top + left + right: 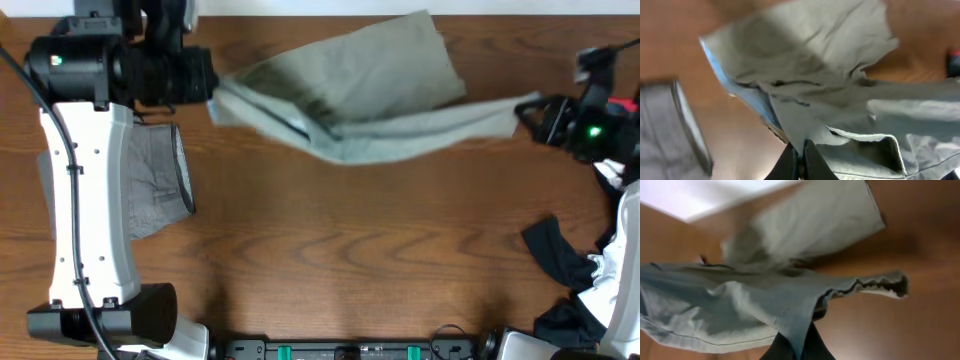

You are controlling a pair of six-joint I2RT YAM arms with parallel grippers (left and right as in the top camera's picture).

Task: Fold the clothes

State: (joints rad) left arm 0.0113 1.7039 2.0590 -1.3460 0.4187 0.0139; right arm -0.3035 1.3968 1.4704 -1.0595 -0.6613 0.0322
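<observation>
Stretching between left gripper [214, 98] and right gripper [521, 108], both clamping it, one khaki shorts [380, 90], one grey shorts [155, 185] nearby.

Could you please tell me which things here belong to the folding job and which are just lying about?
Job:
khaki shorts, held stretched between the left gripper and right gripper
grey shorts, lying at the left

Lying about:
black cloth, crumpled at the right; whether it is more laundry, I cannot tell
</observation>
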